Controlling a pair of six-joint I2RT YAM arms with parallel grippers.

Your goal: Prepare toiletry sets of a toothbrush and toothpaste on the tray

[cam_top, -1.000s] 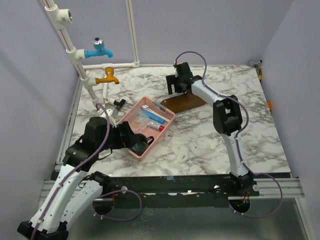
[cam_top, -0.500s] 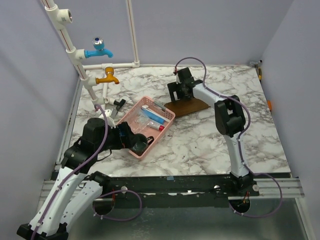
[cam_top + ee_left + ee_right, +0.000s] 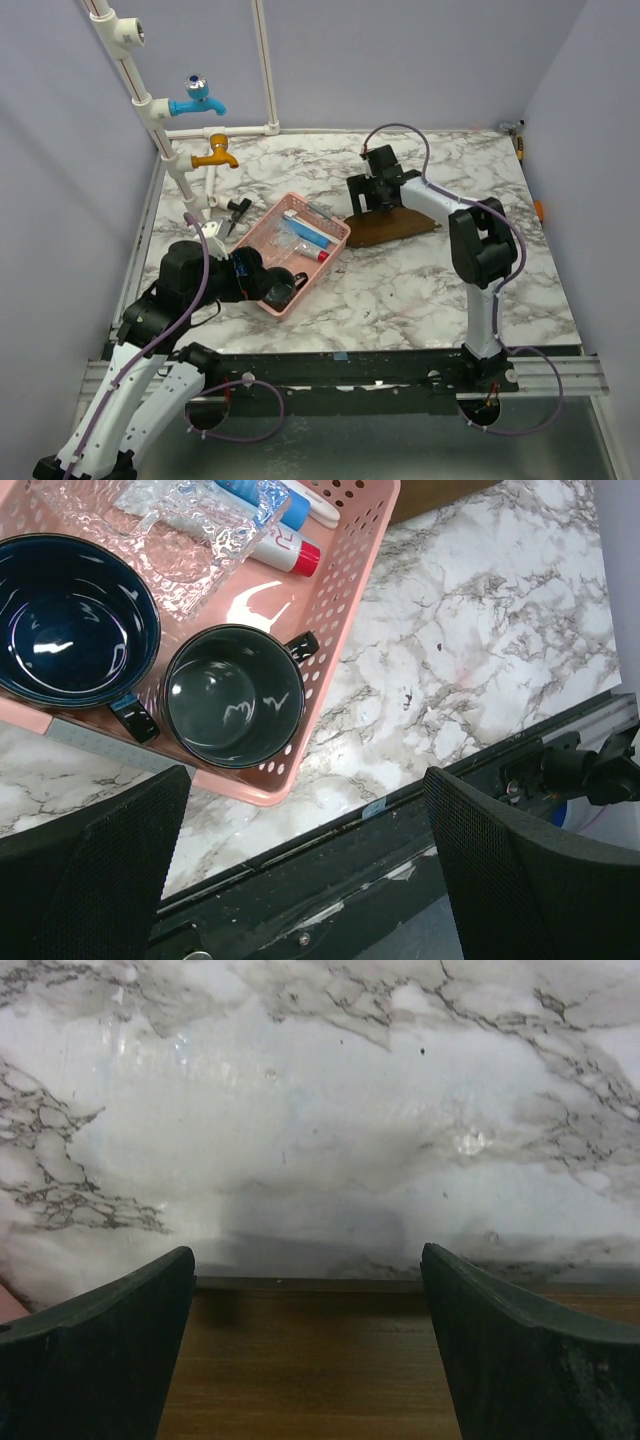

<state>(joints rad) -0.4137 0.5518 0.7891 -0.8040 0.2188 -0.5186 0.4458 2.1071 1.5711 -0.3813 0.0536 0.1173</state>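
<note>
The dark brown wooden tray lies on the marble to the right of the pink basket. My right gripper hovers low over the tray's far left end. It is open, and the tray's edge shows between its fingers. The toothpaste, white with a red cap, lies in the pink basket beside a blue-and-white toothbrush. From above the toothbrush shows as a blue and white strip. My left gripper is open above the basket's near corner, with nothing between its fingers.
The basket also holds a dark blue bowl, a black mug and a crinkled clear plastic piece. A white pipe frame with a blue tap and an orange tap stands at the far left. The black front rail runs along the marble's near edge.
My right gripper has moved right and nearer. The tray has slid and turned the same way, away from the basket. My left arm has shifted slightly.
</note>
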